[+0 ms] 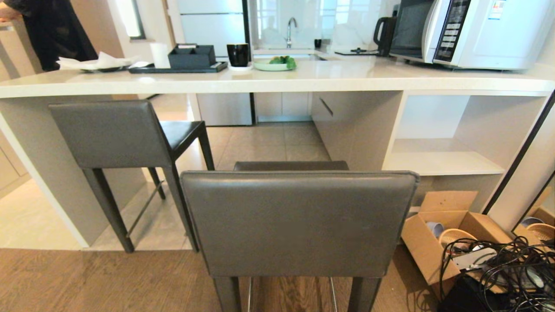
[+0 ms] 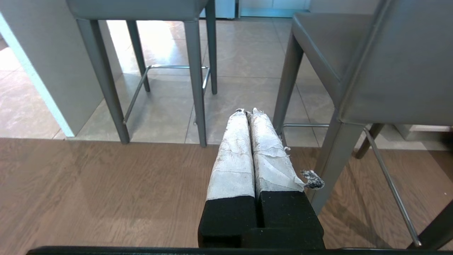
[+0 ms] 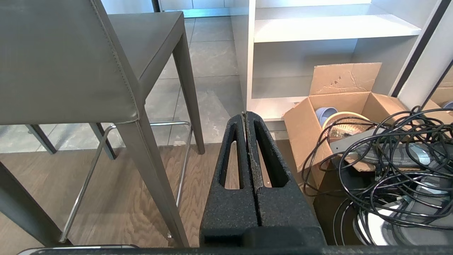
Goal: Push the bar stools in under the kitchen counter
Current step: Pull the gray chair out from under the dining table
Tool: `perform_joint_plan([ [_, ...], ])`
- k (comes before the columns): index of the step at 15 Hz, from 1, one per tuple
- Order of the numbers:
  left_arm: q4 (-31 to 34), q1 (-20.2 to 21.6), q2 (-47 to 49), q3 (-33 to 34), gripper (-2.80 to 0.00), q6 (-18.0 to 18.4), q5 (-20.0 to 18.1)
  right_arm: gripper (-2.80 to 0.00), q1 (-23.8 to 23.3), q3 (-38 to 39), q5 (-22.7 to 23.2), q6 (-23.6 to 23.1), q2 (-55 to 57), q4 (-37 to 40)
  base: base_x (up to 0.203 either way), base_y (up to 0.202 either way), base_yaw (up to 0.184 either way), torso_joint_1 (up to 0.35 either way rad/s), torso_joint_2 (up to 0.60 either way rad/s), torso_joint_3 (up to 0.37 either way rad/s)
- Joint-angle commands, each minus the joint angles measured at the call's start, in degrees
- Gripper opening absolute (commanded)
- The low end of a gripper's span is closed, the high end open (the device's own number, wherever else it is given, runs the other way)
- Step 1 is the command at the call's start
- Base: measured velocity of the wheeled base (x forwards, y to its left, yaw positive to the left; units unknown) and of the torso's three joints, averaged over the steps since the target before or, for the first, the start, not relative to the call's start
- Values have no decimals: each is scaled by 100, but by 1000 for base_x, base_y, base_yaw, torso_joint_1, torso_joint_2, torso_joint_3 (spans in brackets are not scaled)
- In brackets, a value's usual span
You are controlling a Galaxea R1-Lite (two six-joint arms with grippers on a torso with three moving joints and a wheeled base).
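Two dark grey bar stools face the white kitchen counter (image 1: pixel 277 80). The near stool (image 1: pixel 299 221) stands right in front of me on the wood floor, its backrest toward me and its seat short of the counter edge. The far left stool (image 1: pixel 117 134) stands angled by the counter's slab end leg, its seat partly under the top. Neither arm shows in the head view. My left gripper (image 2: pixel 247 112), wrapped in white tape, is shut and empty, low between the left stool (image 2: pixel 141 10) and the near stool (image 2: pixel 389 71). My right gripper (image 3: pixel 245 117) is shut and empty, beside the near stool (image 3: pixel 70 63).
An open cardboard box (image 1: pixel 438 242) and a tangle of black cables (image 1: pixel 507 268) lie on the floor at the right, below the white shelves (image 1: pixel 442 162). On the counter stand a microwave (image 1: pixel 477 32), a black tray, a mug and a plate. A person stands at the far left behind the counter.
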Motion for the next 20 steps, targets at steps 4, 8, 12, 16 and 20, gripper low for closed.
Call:
perform_joint_plan([
  [4,-1,-7,9,4,-280,-4,-4,-280,5,9,0,0,5,0,0,0,0,0,0,0],
  [8,-1,-7,9,-4,-280,-4,-2,-280,5,9,0,0,5,0,1,52,-7,3,1,1],
  [12,-1,-7,9,-5,-280,-4,-5,-280,4,9,0,0,5,0,0,196,-1,2,1,1],
  [16,-1,-7,9,-5,-280,-4,-9,-280,2,9,0,0,5,0,0,195,-1,4,2,4],
  [20,-1,-7,9,-1,-280,-4,-9,-280,-4,9,0,0,5,0,0,197,-1,3,3,3],
])
